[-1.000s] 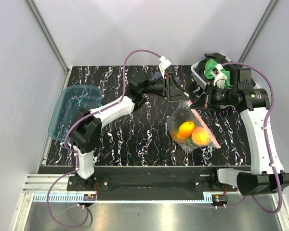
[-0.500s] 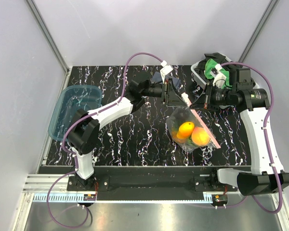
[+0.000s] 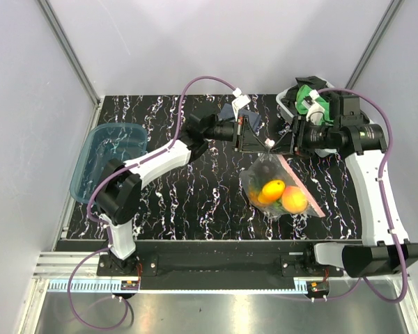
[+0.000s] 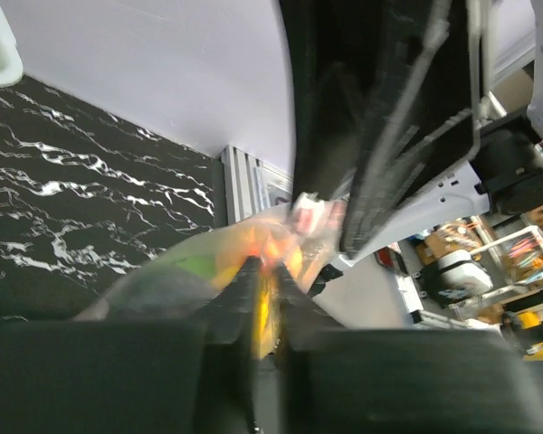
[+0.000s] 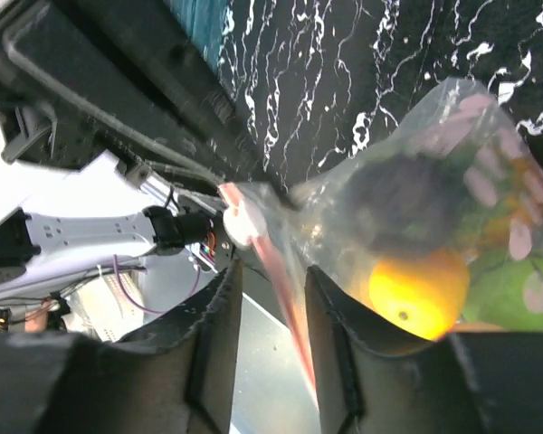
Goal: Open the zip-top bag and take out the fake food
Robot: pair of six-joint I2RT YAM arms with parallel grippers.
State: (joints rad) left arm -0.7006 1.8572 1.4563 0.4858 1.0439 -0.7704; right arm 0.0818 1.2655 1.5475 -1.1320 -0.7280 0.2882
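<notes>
The clear zip-top bag (image 3: 262,174) hangs by its top corner, its lower part in the air above the black marbled table (image 3: 195,195). Inside is the fake food: two orange-yellow pieces (image 3: 273,188) (image 3: 294,200), with green and dark pieces behind them. My left gripper (image 3: 263,142) is shut on the bag's upper corner; in the left wrist view its jaws (image 4: 267,267) pinch thin plastic. My right gripper (image 3: 281,143) faces it, open. In the right wrist view the pink zip strip (image 5: 276,249) runs between the parted fingers of my right gripper (image 5: 271,276), beside an orange piece (image 5: 419,291).
A translucent blue tub (image 3: 108,160) sits at the table's left edge. A white bin with green cloths (image 3: 301,101) stands at the back right, under the right arm. A small dark object (image 3: 231,110) lies behind the left gripper. White walls enclose the table.
My left gripper moved slightly down and shut on the bag's top corner. My right gripper opened and let go of the zip strip. The bag and its fruit shifted slightly.
</notes>
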